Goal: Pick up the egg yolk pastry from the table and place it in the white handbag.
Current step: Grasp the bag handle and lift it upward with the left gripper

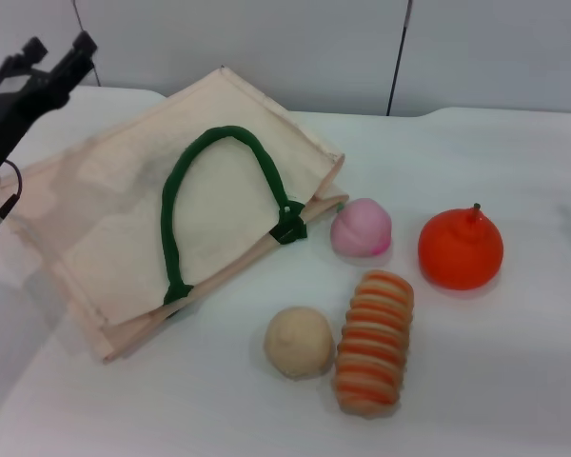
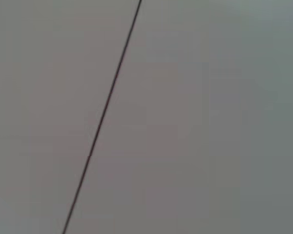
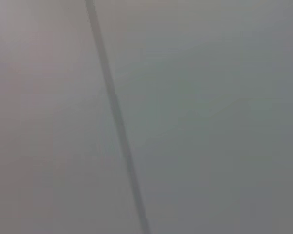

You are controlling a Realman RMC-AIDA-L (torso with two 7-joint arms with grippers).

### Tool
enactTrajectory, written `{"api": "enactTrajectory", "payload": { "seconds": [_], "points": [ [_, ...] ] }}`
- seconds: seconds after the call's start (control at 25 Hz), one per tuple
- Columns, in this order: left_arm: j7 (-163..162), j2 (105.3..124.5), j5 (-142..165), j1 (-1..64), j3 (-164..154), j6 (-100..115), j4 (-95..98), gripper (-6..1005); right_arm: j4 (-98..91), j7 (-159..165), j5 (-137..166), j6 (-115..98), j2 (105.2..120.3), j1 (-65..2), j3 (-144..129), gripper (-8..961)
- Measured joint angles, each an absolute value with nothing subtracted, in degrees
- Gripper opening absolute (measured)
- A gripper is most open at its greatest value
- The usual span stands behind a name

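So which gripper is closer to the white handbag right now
Left. The left gripper is raised at the far left, above the left corner of the white handbag. The right gripper appears in no view, so its distance cannot be judged.

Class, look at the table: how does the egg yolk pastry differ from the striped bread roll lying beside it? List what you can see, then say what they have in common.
Shape: the egg yolk pastry is a round ball; the striped bread roll is long and ridged.
Colour: the pastry is plain pale tan; the roll carries orange and cream bands.
Size: the roll covers more of the table than the pastry.
Shared: both lie on the white table in front of the white handbag, side by side, neither held by a hand.
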State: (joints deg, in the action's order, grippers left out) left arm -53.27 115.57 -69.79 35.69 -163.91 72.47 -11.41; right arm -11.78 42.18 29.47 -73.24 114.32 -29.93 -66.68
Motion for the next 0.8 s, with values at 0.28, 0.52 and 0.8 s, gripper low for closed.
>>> {"api": "enactTrajectory", "payload": {
  "seconds": [0.28,0.52,0.8],
  "points": [
    [-73.36,115.67,-50.83,40.42,-163.91,68.28,-23.9,863,-18.74,54.9,46.25,-73.49,110.84,-28.8,-66.61,881],
    [-82.16,115.66,-38.27,43.19,-163.97,68.28,-29.77,863,-25.48,63.36,58.04,-73.63,109.29,-27.98,-66.09,882],
    [-88.49,115.54,-23.2,47.61,-164.01,67.6,-33.23,862,-27.89,65.32,61.24,-75.41,109.29,-27.31,-65.97,881]
  ]
}}
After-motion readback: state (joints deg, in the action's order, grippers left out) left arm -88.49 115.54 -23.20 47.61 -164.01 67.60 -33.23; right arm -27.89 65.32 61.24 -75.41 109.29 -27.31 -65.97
